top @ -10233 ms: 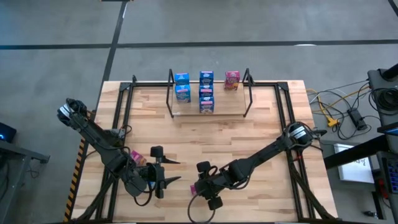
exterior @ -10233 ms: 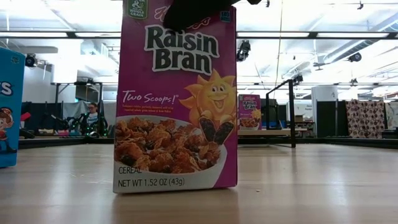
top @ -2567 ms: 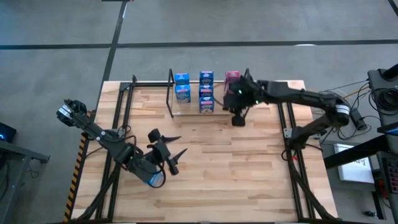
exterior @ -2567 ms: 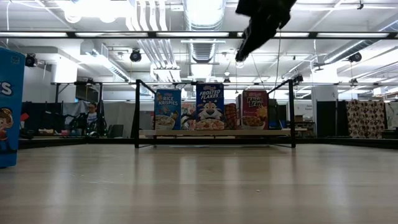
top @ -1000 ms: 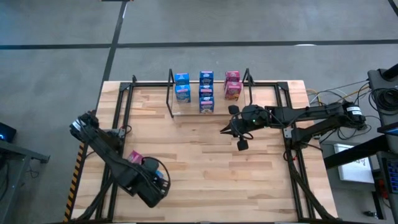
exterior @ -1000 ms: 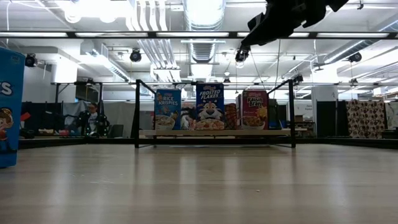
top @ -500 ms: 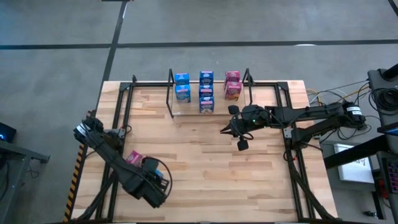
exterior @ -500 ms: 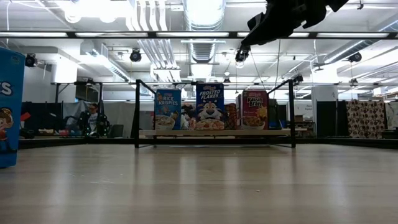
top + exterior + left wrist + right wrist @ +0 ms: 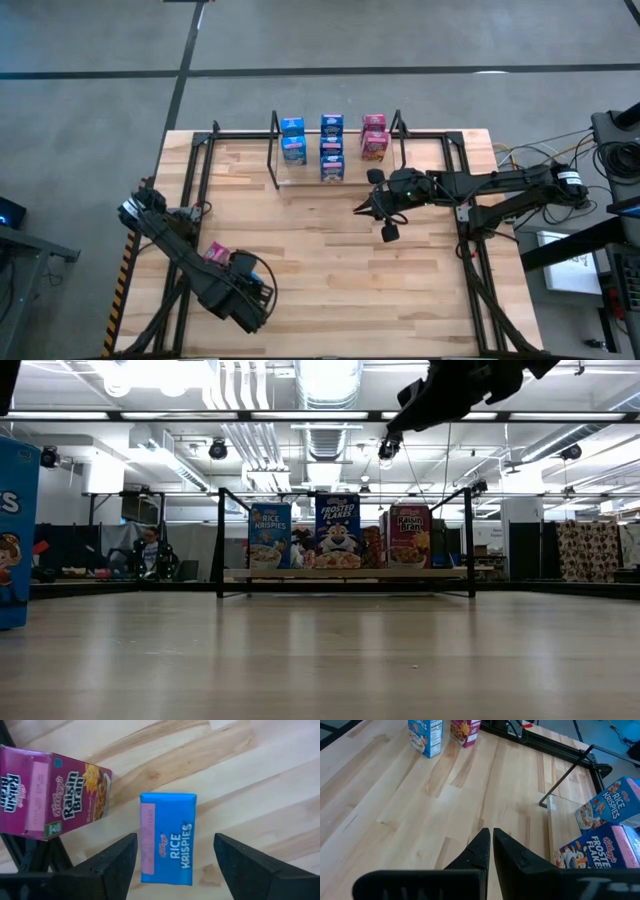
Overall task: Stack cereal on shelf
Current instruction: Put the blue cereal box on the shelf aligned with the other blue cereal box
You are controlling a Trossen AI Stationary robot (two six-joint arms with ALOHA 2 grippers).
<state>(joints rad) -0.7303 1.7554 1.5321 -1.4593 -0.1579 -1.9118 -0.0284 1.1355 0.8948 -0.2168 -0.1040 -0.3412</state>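
- Seven boxes show on the shelf (image 9: 336,183) from above: two blue at one end, three blue in the middle, two pink (image 9: 374,136) at the other.
- Left to do, by my reckoning: a Rice Krispies box (image 9: 167,837) and a Raisin Bran box (image 9: 50,794), both upright on the table's near left corner.
- Left gripper (image 9: 172,855) hangs above the blue box, fingers spread either side — not touching it.
- Right gripper (image 9: 491,847) is clenched on nothing, in front of the shelf.
- Boxes: printed card, sharp-edged. Table (image 9: 420,290): pale planked wood. Shelf: thin black posts, pale wooden tier.
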